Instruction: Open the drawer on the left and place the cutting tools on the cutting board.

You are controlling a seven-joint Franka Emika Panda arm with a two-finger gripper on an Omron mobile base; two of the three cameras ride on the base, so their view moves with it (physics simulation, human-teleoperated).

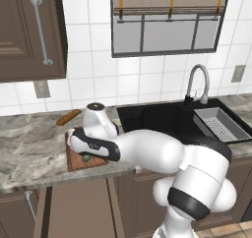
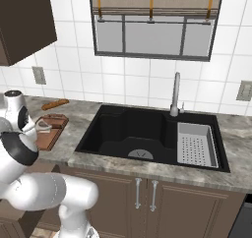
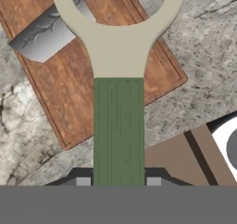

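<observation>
The gripper (image 3: 118, 181) is clamped on the green handle of the peeler (image 3: 118, 126), held over the cutting board (image 3: 69, 89) on the counter (image 3: 194, 38). A pale grey bladed tool (image 3: 44, 35) lies on the board under the peeler's head, and a bread stick (image 1: 68, 117) rests just behind it

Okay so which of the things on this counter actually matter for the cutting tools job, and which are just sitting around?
Part of the job:
- peeler, green handle, held in the gripper above the board
- grey-white bladed tool, lying on the board
- cutting board

Just lying about:
- bread stick
- sink
- strainer basket
- faucet
</observation>
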